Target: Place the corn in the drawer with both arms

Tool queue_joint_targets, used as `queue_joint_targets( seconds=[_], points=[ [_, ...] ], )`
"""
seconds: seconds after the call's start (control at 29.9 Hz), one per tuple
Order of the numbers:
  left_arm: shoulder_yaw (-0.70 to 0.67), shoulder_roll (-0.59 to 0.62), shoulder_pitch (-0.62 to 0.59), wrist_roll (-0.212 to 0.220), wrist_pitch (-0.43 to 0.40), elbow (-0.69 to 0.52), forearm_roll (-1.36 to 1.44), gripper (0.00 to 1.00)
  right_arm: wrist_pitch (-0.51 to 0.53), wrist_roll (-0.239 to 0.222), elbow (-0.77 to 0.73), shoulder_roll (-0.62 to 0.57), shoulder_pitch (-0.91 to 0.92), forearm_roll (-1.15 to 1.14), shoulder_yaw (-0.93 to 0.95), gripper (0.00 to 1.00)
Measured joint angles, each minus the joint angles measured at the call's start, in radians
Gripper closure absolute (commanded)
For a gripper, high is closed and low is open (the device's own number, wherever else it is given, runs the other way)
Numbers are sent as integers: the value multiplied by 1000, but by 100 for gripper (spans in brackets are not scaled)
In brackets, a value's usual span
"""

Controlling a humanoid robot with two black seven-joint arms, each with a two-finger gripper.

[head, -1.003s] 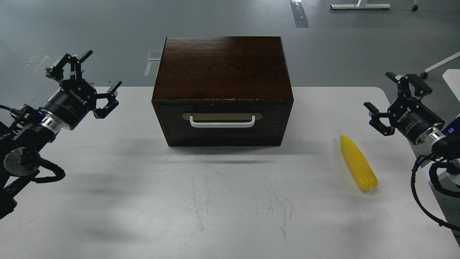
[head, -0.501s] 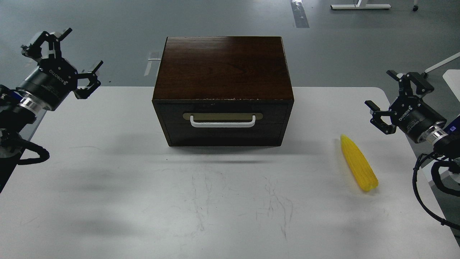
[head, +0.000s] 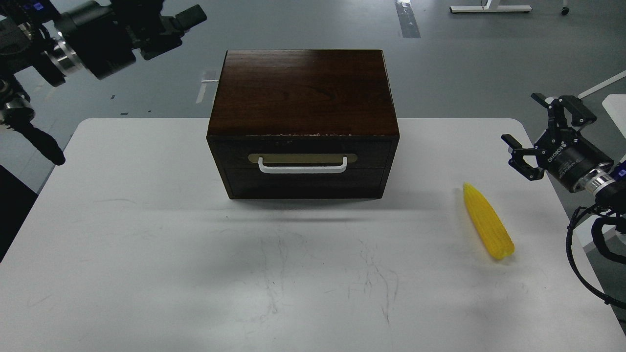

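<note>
A dark brown wooden box (head: 302,93) is being seen standing at the far middle of the white table (head: 146,254); its drawer (head: 303,168) is being kept fully pushed in, flush with the front, with a brass-coloured plate (head: 302,158) and a white bar handle (head: 302,167) being shown across it; no writing is being made out on the box. The corn (head: 487,221) is being observed lying flat on the table, to the right of the box and well apart from it, its pointed tip being directed away toward the far edge and its blunt end toward the near side; nothing is being found touching it. The right gripper (head: 540,131) is being held above the table's right edge, near the corn but apart from it, with its fingers spread and nothing being held between them; white lettering reading ROBOTIQ is being read on its black body. The left gripper (head: 181,22) is being held high at the upper left, beyond the table's far-left corner and well apart from the box; it is being seen dark and partly cut off by the top edge, so whether it is spread or clenched cannot be told, and no marking is being read on it; faint scuff marks are being noted on the table's near middle.
</note>
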Motion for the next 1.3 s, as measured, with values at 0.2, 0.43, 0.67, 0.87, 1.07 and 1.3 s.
queue_joint_targets(
  seconds=[0.2, 0.43, 0.67, 0.87, 1.07, 1.3],
  points=[
    [31, -102, -69, 0, 0, -108, 527, 2, 0, 0, 0, 0, 3, -1, -2, 0],
    [281, -200, -214, 0, 0, -103, 924, 2, 0, 0, 0, -6, 3, -1, 0, 0],
    [525, -228, -331, 0, 0, -94, 1041, 2, 0, 0, 0, -9, 1, -1, 1, 0],
    [557, -263, -334, 0, 0, -69, 1120, 2, 0, 0, 0, -9, 0, -1, 4, 0],
    [586, -297, -337, 0, 0, -57, 1150, 2, 0, 0, -1, -9, 0, -2, 7, 0],
    [608, -332, -341, 0, 0, -34, 1151, 2, 0, 0, -2, -9, 0, -2, 10, 0]
  ],
)
